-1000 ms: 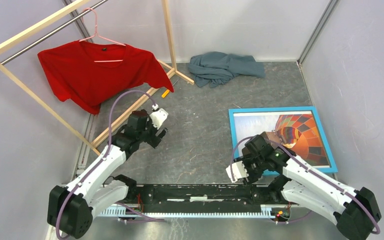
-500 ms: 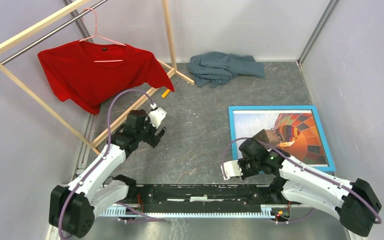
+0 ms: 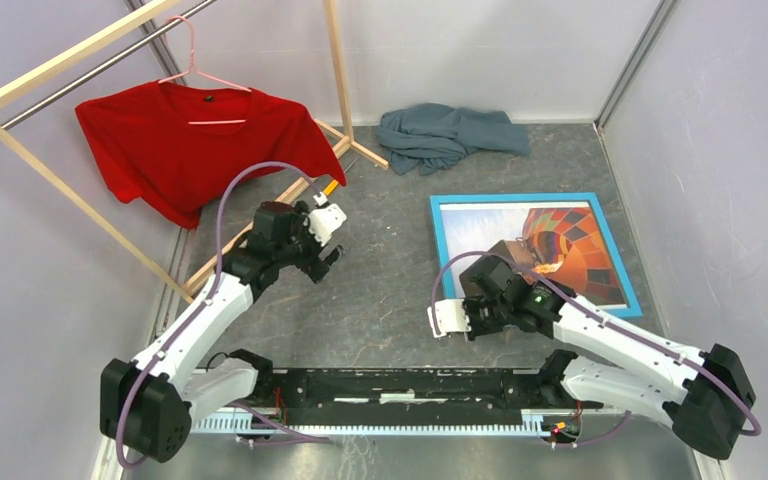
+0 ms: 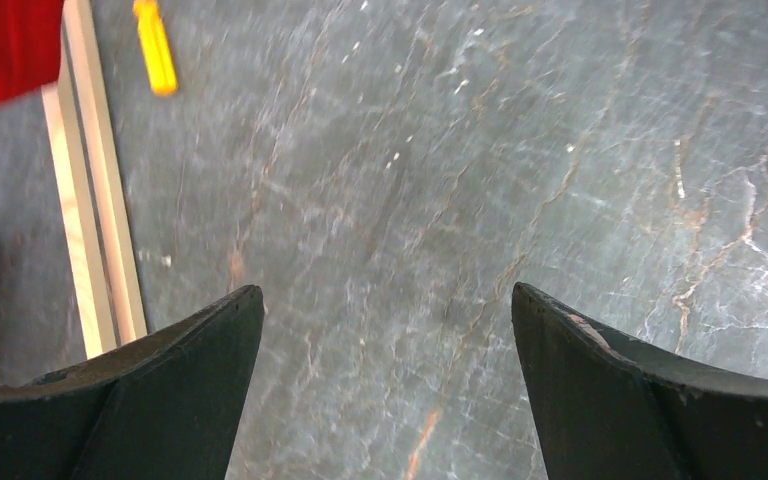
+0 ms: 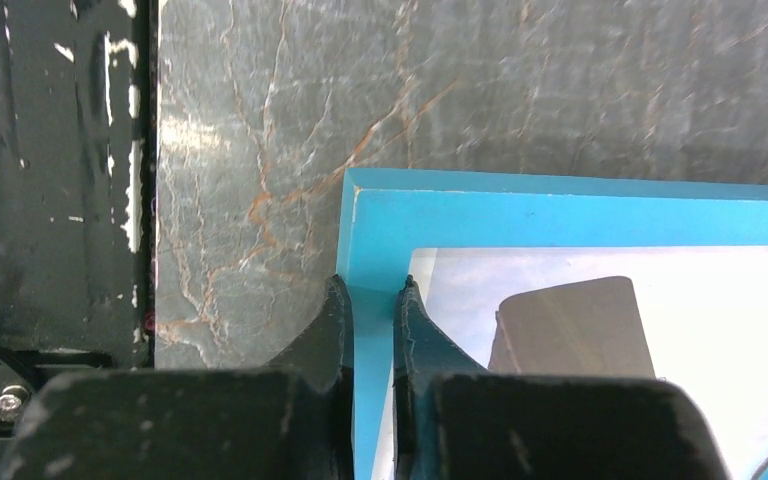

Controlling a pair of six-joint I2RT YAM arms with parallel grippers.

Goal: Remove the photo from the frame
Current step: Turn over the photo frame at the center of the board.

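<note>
Right wrist view: right gripper [image 5: 372,290] clamped on the frame [image 5: 580,215], on its near rail just beside the near-left corner.
One finger sits outside the blue rail and one over the photo [image 5: 740,330], which lies face up inside the frame. The frame lies flat, its long axis running left to right, mostly rightward of the grip. The left gripper [image 4: 385,330], jaws wide apart, hovers over the table [image 4: 460,150] well to the frame's left, so the right arm is far nearer.

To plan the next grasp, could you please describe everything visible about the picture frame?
The frame is a thin, bright light-blue rectangle lying face up on the grey marbled table, right of centre, with the balloon photo inside. The right gripper is shut on its border beside the near-left corner.
</note>
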